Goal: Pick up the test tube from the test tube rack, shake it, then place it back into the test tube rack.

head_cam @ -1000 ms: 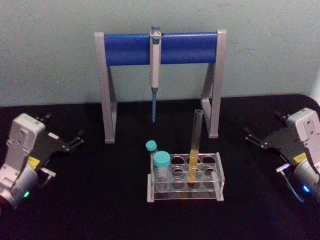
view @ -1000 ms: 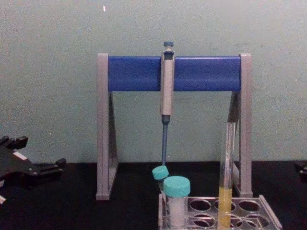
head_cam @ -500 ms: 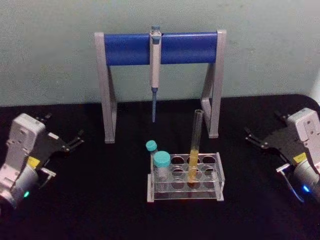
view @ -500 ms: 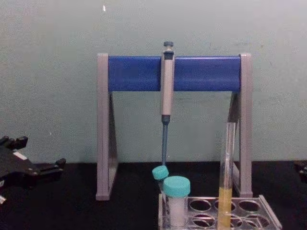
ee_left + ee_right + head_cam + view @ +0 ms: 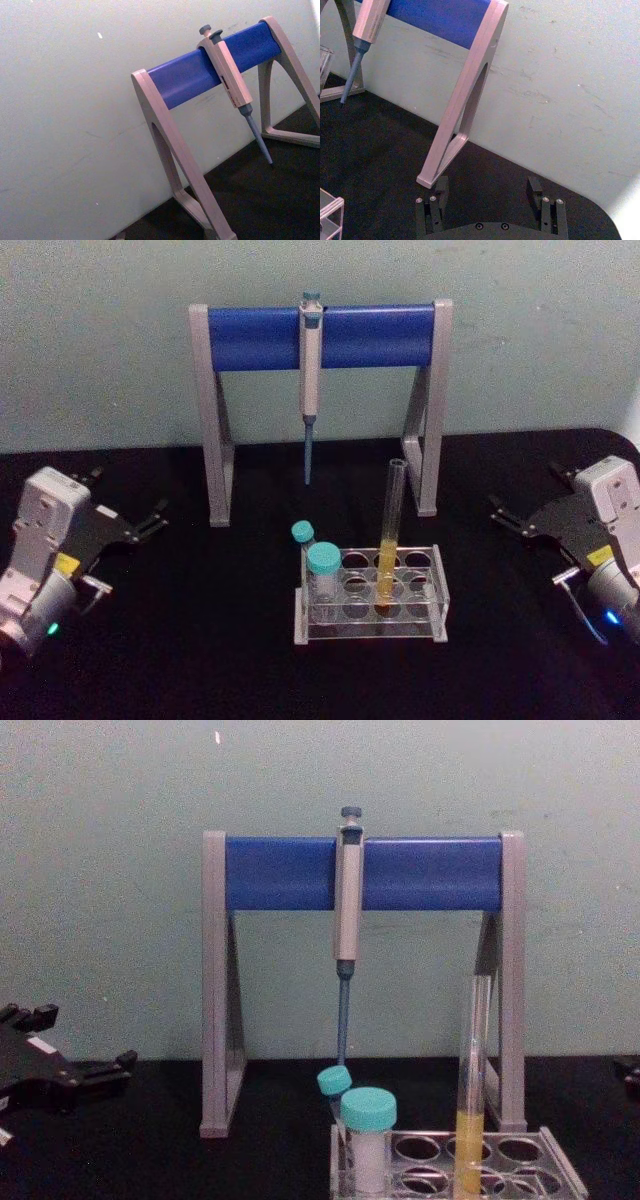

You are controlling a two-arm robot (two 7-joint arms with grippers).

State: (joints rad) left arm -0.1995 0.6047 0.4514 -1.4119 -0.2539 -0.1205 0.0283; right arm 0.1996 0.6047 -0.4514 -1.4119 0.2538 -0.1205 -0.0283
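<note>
nothing has visibly moved or changed since before

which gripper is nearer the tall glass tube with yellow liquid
Right: the right gripper sits right of the tall clear glass tube, the left gripper farther off to its left.

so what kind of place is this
Probably a lab bench: a grey-blue pipette hangs on a grey-and-blue stand, and a clear plastic rack holds a tall glass tube of yellow liquid. Left claw and right claw idle alongside.
</note>
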